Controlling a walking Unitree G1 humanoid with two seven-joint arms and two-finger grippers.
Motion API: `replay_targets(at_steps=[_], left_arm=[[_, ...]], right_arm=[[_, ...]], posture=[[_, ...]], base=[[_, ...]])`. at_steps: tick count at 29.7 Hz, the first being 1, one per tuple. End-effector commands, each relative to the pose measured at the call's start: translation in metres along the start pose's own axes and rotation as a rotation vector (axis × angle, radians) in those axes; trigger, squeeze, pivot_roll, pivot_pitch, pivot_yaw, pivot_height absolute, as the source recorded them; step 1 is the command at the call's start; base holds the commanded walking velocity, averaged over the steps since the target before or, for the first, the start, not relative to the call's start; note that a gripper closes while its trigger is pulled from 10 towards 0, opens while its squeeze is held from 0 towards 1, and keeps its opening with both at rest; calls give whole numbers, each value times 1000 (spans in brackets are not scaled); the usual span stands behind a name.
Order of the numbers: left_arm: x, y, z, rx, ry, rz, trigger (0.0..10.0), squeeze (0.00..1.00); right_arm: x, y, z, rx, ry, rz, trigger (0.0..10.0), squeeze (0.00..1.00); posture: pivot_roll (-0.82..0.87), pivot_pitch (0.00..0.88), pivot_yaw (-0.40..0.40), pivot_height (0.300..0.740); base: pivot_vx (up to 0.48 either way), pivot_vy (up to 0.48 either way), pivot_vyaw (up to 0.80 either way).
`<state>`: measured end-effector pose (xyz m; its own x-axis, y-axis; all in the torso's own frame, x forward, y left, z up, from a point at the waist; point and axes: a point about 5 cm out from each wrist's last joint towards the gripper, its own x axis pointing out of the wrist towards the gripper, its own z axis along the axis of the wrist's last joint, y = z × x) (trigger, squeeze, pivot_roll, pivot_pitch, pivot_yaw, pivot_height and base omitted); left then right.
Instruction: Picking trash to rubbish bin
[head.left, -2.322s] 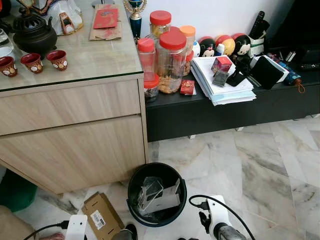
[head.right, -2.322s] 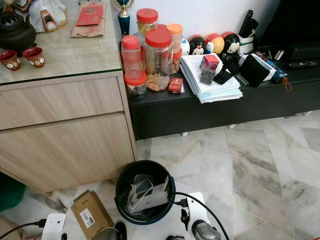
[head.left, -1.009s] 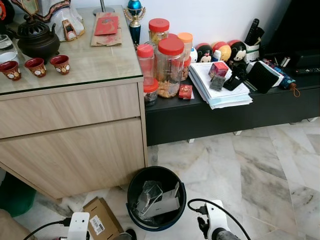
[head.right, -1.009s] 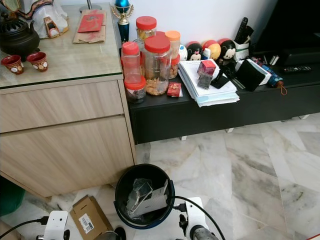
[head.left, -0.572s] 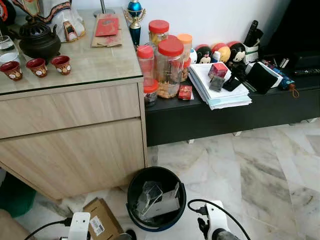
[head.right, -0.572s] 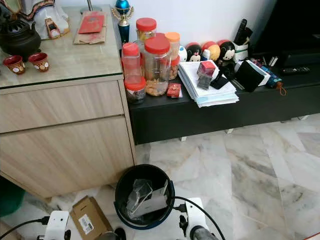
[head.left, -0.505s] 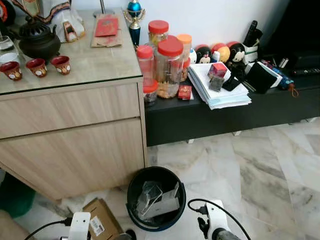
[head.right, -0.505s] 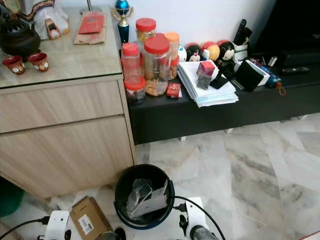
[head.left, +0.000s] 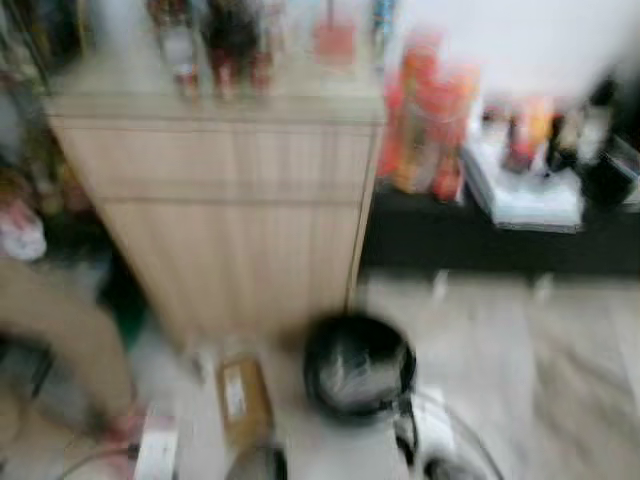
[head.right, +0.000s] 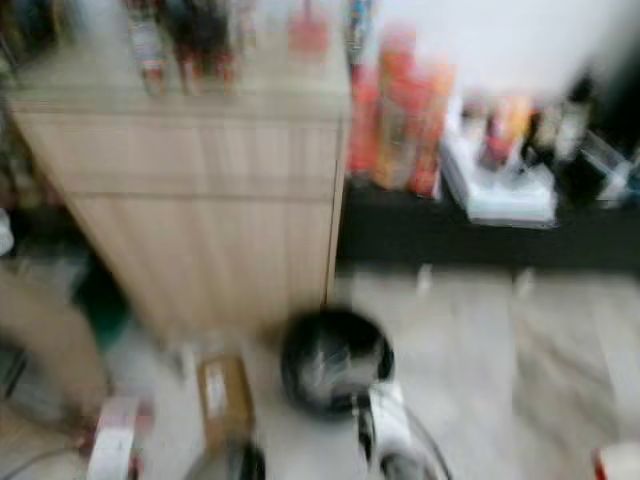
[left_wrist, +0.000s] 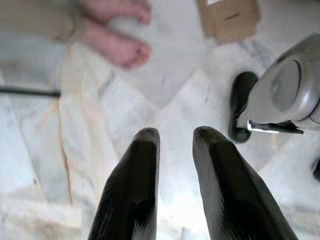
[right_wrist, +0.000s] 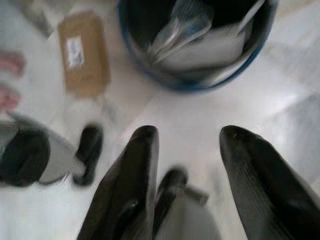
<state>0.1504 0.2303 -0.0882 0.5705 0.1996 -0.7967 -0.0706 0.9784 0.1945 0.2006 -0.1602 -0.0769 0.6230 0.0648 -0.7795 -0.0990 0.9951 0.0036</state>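
both jaws gape empty over the floor; blur smears the bin (head.left: 358, 366) and cardboard box (head.left: 240, 400)

the picture is blurry. a light wood cabinet (head.left: 230, 190) stands at the back, with small dark and red things on top that are too smeared to tell. beside it is a low black shelf (head.left: 480, 240) with red-lidded jars (head.left: 425, 130) and a pile of white papers (head.left: 520, 195). a person's bare feet (left_wrist: 117, 37) stand on the pale marble floor (head.left: 540, 350).
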Motion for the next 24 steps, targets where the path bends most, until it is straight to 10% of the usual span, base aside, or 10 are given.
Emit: replay_targets(at_steps=[1, 24], left_arm=[[4, 0, 20, 18, -62, -4, 10000, 0], [4, -1, 19, 19, -55, 1, 10000, 0]], right_arm=[[-2, 2, -12, 13, 38, 5, 10000, 0], [-2, 2, -11, 21, 30, 5, 10000, 0]], posture=[[105, 119, -28, 740], [105, 136, -35, 740]], base=[[-292, 0, 0], [-236, 0, 0]])
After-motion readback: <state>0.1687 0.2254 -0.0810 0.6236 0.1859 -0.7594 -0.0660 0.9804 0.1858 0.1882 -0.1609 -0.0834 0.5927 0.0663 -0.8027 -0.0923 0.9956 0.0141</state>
